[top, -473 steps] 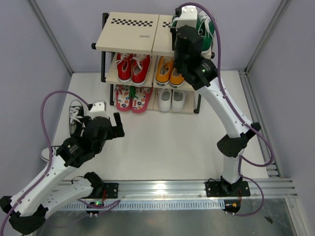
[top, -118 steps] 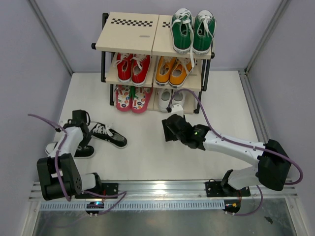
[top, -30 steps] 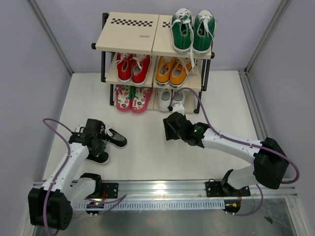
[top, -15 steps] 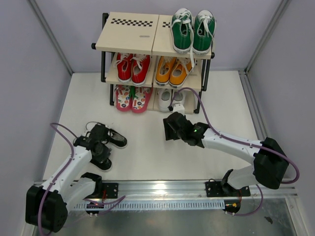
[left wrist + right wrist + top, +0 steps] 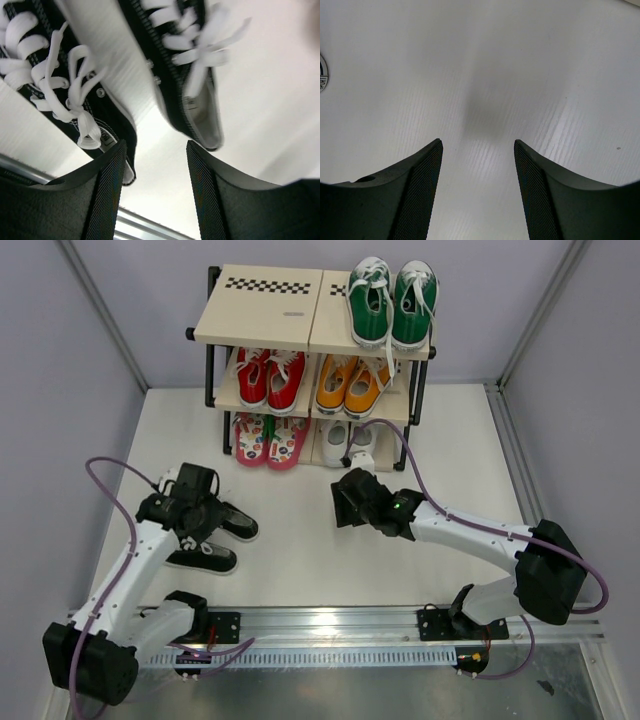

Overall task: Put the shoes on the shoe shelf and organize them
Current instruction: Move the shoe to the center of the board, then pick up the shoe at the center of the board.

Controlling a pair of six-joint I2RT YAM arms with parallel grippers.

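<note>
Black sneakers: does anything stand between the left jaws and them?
Nothing visible does. In the left wrist view the open left jaws hang right above both black sneakers, with no other object between.

The left arm [image 5: 125,575] and right arm [image 5: 470,530] share one build: white link shells joined by bulky black joint housings. A thin purple cable [image 5: 104,459] runs back from behind each gripper along the links. The left gripper [image 5: 156,150] and right gripper [image 5: 477,145] have black fingers [image 5: 107,195] with rounded tips and finely meshed pads.
</note>
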